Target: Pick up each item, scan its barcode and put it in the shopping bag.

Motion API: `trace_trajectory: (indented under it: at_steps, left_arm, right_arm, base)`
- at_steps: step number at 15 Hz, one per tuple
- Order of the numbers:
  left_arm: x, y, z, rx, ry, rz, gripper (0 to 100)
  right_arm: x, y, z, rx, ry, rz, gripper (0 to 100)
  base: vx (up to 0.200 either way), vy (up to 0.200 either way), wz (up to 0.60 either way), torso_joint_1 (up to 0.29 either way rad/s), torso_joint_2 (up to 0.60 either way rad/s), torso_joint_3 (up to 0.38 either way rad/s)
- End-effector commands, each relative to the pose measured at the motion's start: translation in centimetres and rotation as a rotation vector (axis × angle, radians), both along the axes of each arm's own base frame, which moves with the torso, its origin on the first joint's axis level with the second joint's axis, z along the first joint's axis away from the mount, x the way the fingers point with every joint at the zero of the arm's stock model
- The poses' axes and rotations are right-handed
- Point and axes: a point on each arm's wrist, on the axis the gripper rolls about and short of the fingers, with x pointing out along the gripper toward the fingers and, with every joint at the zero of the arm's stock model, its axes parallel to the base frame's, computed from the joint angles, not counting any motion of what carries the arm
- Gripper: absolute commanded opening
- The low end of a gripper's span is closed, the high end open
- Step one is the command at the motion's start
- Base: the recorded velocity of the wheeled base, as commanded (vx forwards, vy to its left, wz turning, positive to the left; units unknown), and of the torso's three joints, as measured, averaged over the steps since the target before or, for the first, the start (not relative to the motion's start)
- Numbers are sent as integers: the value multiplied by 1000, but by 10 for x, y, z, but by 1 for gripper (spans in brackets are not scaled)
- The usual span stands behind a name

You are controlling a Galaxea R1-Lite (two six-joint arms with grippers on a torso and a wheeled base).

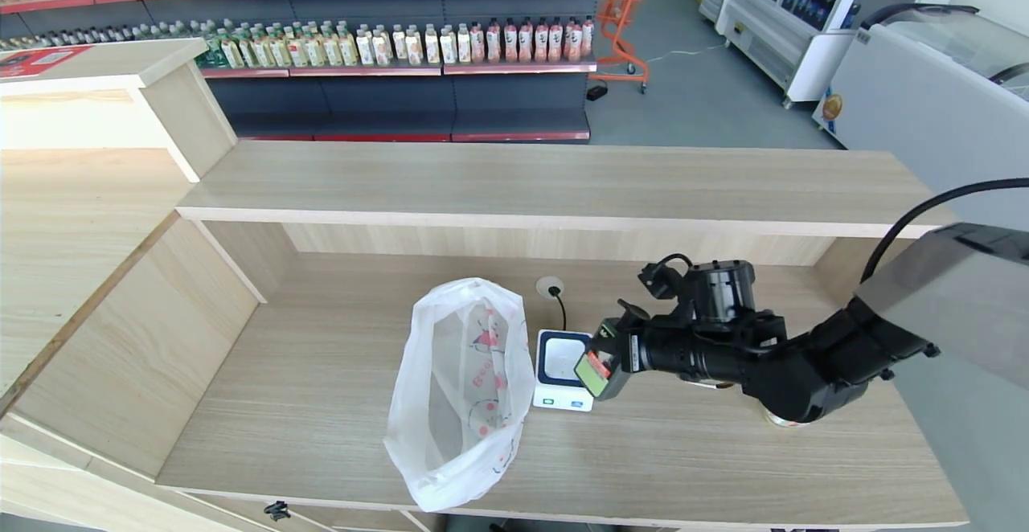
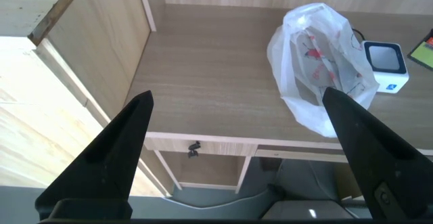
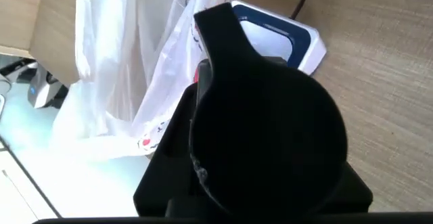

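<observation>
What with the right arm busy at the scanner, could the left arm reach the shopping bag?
Probably yes: left gripper hangs jaws open; only bare counter lies between it and the shopping bag.

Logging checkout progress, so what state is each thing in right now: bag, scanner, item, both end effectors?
shopping bag: mouth open, resting on the counter.
scanner: window facing up, cable attached.
item: held at the scanner's edge, not yet bagged.
right end effector: shut on the item.
left end effector: open, empty.
</observation>
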Motion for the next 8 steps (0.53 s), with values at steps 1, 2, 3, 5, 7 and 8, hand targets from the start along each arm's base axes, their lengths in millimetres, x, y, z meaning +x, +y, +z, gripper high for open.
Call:
trace_trajectory:
  at_steps: [1, 2, 3, 5, 7, 8]
  left_arm:
    - [0, 0, 0, 0, 0, 0, 100]
    - [0, 0, 0, 0, 0, 0, 100]
    - [0, 0, 0, 0, 0, 0, 100]
    - [0, 0, 0, 0, 0, 0, 100]
    - [0, 0, 0, 0, 0, 0, 100]
    - [0, 0, 0, 0, 0, 0, 100]
  right_arm:
    - [16, 22, -27, -28, 11, 12, 0]
    - [24, 29, -26, -30, -24, 26, 0]
    - [27, 35, -27, -32, -37, 41, 0]
    - [33, 42, -28, -24, -54, 50, 0]
    - [34, 49, -32, -23, -55, 62, 0]
    - [36, 51, -35, -23, -55, 63, 0]
  base:
    - [0, 0, 0, 0, 0, 0]
    - [0, 0, 0, 0, 0, 0]
    - [0, 0, 0, 0, 0, 0]
    - [0, 0, 0, 0, 0, 0]
    - [0, 0, 0, 0, 0, 0]
    - [0, 0, 0, 0, 0, 0]
